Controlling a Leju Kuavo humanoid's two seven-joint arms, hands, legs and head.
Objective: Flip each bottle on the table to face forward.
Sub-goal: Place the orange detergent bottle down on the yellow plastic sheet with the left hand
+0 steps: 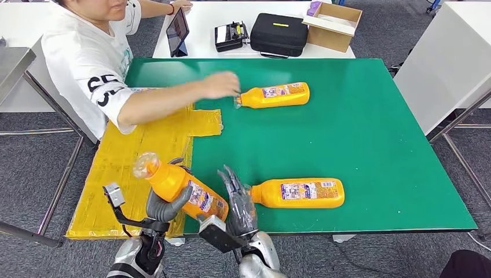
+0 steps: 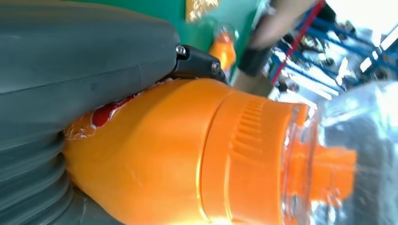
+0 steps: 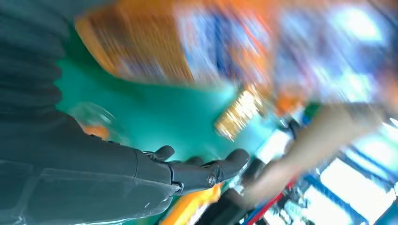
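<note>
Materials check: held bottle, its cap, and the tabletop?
Bottle: looks like glossy orange plastic, with highlights and a printed label. Cap: clear plastic, seemingly; the orange spout shows through. Tabletop: matte green, probably a mat or laminate; can't tell which.

Four bottles, three lying on the table, one sitting in my left hand.

I am seeing my left hand (image 1: 164,205) holding one bottle (image 1: 178,186) tilted over the table's (image 1: 376,133) near left edge, cap pointing up and left. My right hand (image 1: 238,200) is hovering just right of it, touching neither that bottle nor the near bottle (image 1: 298,193) lying to its right. The far bottle (image 1: 273,95) is lying behind them, a person's hand (image 1: 220,84) reaching to its cap from the left.
</note>
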